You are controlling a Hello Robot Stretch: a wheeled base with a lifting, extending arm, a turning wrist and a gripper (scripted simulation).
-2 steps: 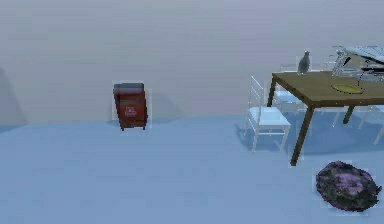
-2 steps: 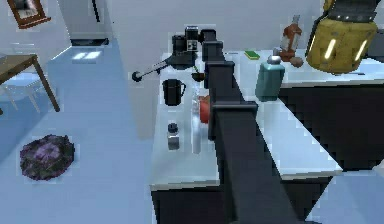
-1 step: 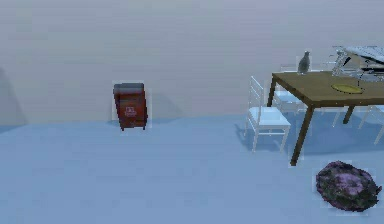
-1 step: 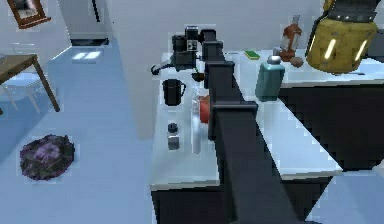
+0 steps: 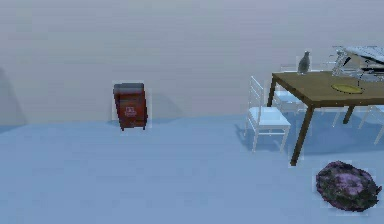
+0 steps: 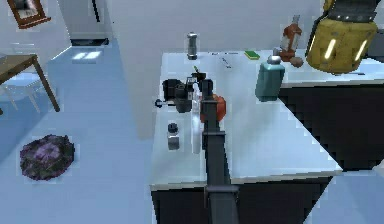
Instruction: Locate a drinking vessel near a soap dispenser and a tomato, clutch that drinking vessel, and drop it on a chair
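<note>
Floor of pale blue runs back to a plain wall in the forward view, where a red box stands left of centre. At the right a white chair is drawn up to the near end of a wooden table. A dark purplish lump lies on the floor at lower right.

In the arm side view a white counter takes the centre and right. The arm rises from the bottom edge over it, with the gripper at its far end. Dark shapes lie on the countertop behind the gripper, so I cannot tell whether it holds anything. A red tomato lies just right of the gripper, and a teal soap dispenser stands further right. A grey cylinder, the shape most like the drinking vessel, stands upright near the counter's far edge at upper centre.
</note>
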